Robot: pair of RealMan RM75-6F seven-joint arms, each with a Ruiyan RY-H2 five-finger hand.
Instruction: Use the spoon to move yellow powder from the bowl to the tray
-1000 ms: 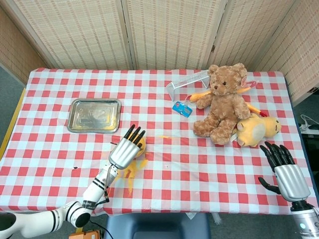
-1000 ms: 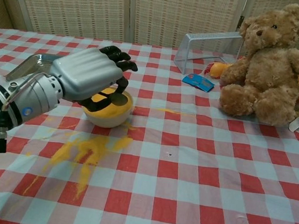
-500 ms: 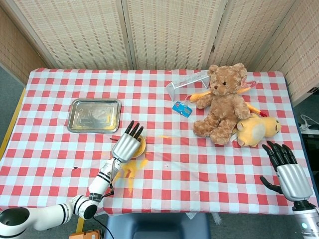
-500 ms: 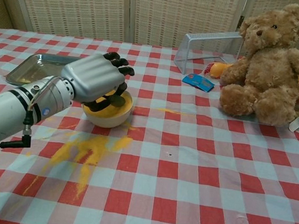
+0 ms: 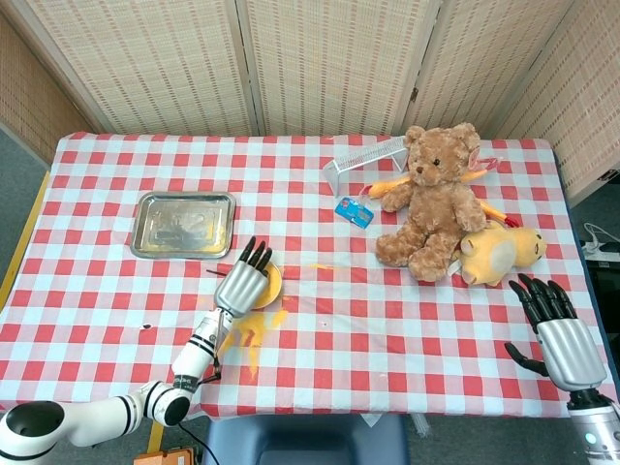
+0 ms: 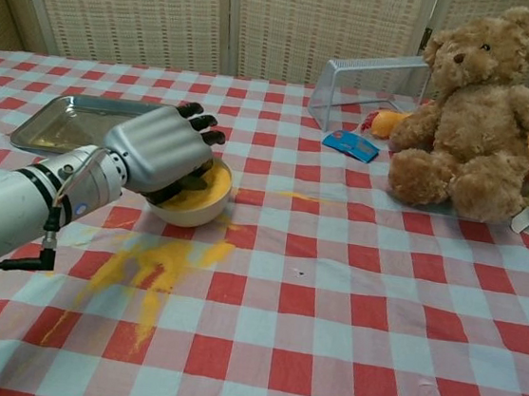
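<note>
A white bowl (image 5: pixel 272 287) (image 6: pixel 203 200) of yellow powder stands in front of the empty steel tray (image 5: pixel 184 225) (image 6: pixel 66 119). My left hand (image 5: pixel 240 284) (image 6: pixel 160 151) lies low over the bowl's left side, fingers reaching across its rim and the thumb down inside. The palm hides what is under it, and I see no spoon plainly. A thin dark sliver (image 5: pixel 212 272) pokes out to the left of the hand. My right hand (image 5: pixel 555 334) hovers at the table's near right corner, fingers spread, holding nothing.
Spilled yellow powder (image 5: pixel 254 332) (image 6: pixel 148 271) streaks the cloth in front of the bowl. A teddy bear (image 5: pixel 433 199) (image 6: pixel 474 117), a yellow plush (image 5: pixel 501 249), a blue card (image 5: pixel 354 211) (image 6: pixel 351 146) and a clear rack (image 5: pixel 365 155) (image 6: pixel 371 84) sit at the right.
My left hand has sunk from above the bowl down onto it and shifted slightly left and forward. The right hand has hardly moved.
</note>
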